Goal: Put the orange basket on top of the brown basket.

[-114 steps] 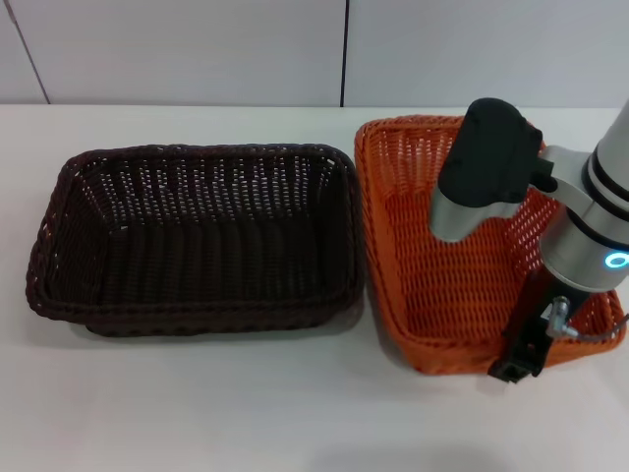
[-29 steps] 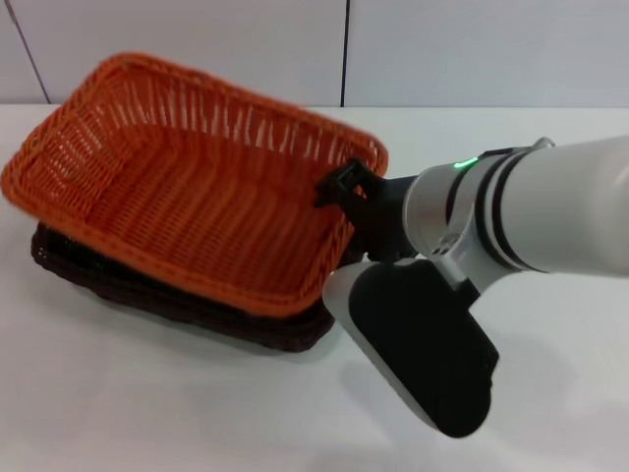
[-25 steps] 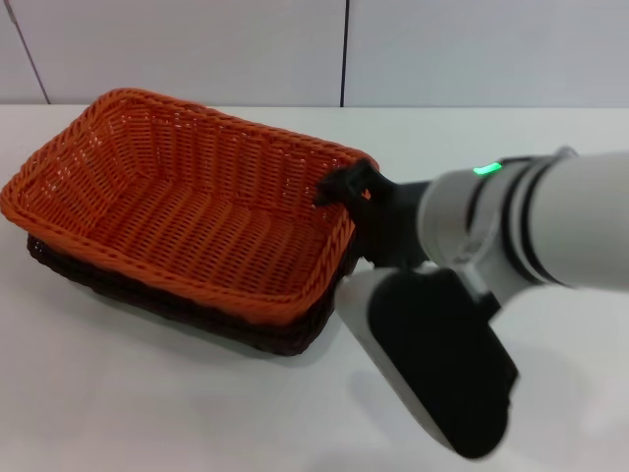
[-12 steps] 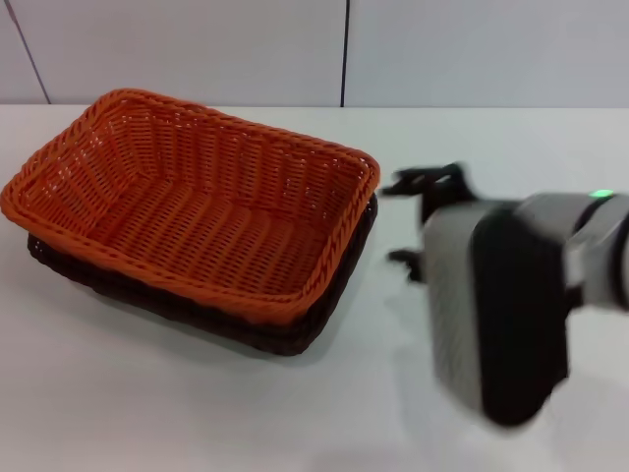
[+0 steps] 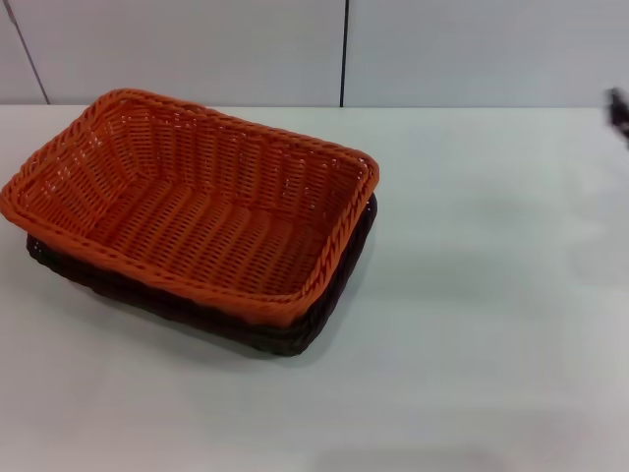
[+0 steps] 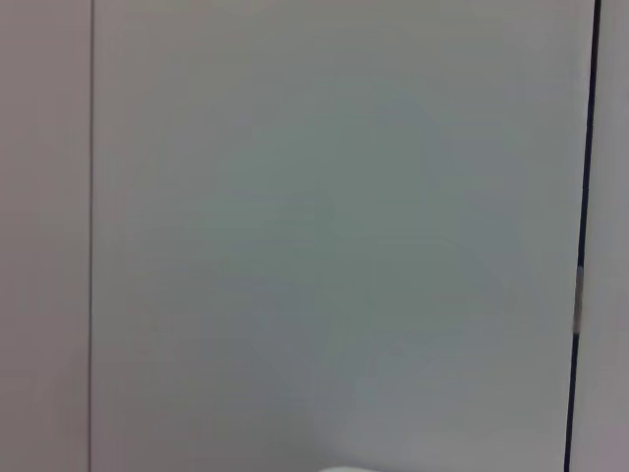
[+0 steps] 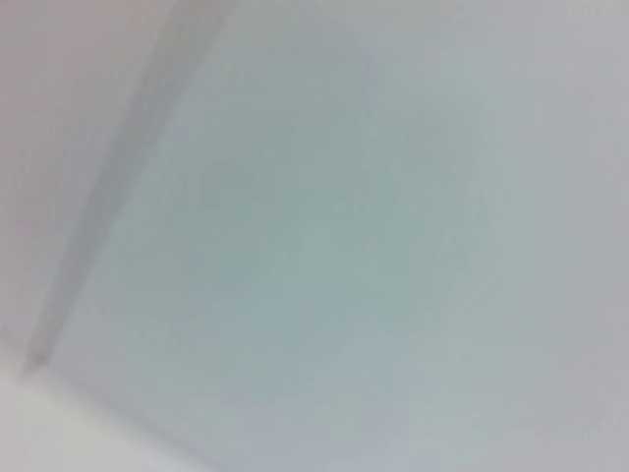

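The orange basket (image 5: 197,211) sits nested on top of the brown basket (image 5: 257,334) at the left of the white table, slightly skewed. Only the brown basket's dark lower edge shows beneath the orange rim, along the front and right sides. A dark blurred sliver of my right gripper (image 5: 619,113) shows at the far right edge of the head view, well away from the baskets and holding nothing that I can see. My left gripper is out of view. Both wrist views show only pale wall panels.
The white table (image 5: 472,295) stretches to the right of and in front of the baskets. A pale panelled wall with a dark vertical seam (image 5: 345,54) stands behind the table.
My right arm set the orange basket down onto the brown basket, let go, and swung away to the right, almost out of the head view. The baskets now rest still.
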Motion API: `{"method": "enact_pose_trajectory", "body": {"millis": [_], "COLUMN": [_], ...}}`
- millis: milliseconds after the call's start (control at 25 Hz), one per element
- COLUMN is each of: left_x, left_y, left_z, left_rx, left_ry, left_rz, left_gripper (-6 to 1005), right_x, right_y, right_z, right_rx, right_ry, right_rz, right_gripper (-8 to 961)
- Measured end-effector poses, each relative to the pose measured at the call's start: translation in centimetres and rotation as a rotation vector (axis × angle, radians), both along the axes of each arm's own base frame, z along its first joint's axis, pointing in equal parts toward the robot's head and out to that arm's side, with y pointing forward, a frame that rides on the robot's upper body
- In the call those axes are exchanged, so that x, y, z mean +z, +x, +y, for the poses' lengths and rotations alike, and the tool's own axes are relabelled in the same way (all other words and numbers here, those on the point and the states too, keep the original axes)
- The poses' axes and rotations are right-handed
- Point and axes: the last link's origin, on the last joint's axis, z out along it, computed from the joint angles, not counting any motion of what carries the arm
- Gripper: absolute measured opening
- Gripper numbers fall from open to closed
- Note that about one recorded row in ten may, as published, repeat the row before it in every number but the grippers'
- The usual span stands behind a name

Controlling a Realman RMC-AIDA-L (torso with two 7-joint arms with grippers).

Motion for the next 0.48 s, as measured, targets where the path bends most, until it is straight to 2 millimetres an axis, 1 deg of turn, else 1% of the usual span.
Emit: {"method": "enact_pose_trajectory", "body": {"millis": [80, 120, 200, 320, 440, 480], "left_x": [0.1, 0.1, 0.3, 0.4, 0.4, 0.4], "left_y": [0.0, 0.0, 0.2, 0.2, 0.1, 0.1], "left_z": [-0.2, -0.2, -0.5, -0.7, -0.8, -0.8], "left_rx": [-0.004, -0.004, -0.026, -0.03, -0.031, -0.031], "left_ry": [0.013, 0.013, 0.04, 0.048, 0.049, 0.047], "left_rz": [0.004, 0.004, 0.02, 0.023, 0.025, 0.026], "left_gripper": [783, 783, 783, 783, 783, 783], "right_x": [-0.1, -0.2, 0.1, 0.2, -0.6, -0.8], "right_y": [3.5, 4.9, 6.7, 8.4, 9.4, 9.4], "right_z": [-0.8, -1.6, -3.1, -5.0, -6.3, -6.6], "right_rx": [-0.016, -0.016, -0.013, -0.004, 0.007, 0.02], "right_ry": [0.152, 0.235, 0.383, 0.522, 0.57, 0.58], "right_rz": [0.147, 0.196, 0.281, 0.385, 0.387, 0.379], "right_gripper": [609, 609, 609, 609, 609, 609]}}
